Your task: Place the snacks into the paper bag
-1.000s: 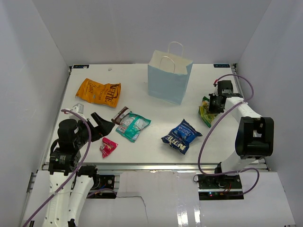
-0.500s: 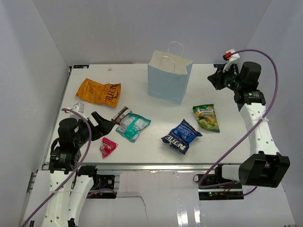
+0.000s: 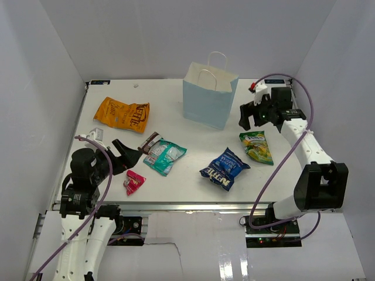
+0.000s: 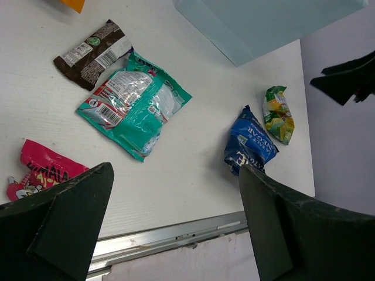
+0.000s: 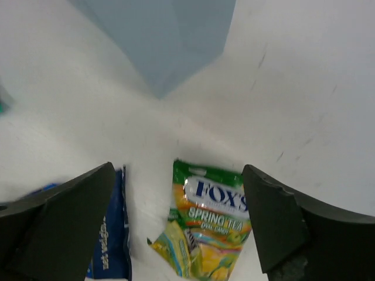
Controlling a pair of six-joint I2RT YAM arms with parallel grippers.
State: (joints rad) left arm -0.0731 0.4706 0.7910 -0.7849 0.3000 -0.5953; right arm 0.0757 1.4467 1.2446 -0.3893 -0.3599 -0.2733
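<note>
The light blue paper bag stands upright at the back middle, its lower corner showing in the right wrist view. My right gripper hangs open just right of it, above the yellow-green pouch, holding nothing. The blue chip bag lies left of that pouch. My left gripper rests open and empty at the near left, beside the pink wrapper, the teal-white pouch and the brown bar. The orange chip bag lies at the far left.
White walls close in the table on three sides. A metal rail runs along the near edge. The right arm's purple cable loops down over the table's right side.
My right gripper has let go of the yellow-green pouch, which now lies flat on the table. Its jaws have opened, and the arm swung back, then came in beside the paper bag. The left arm is still.
</note>
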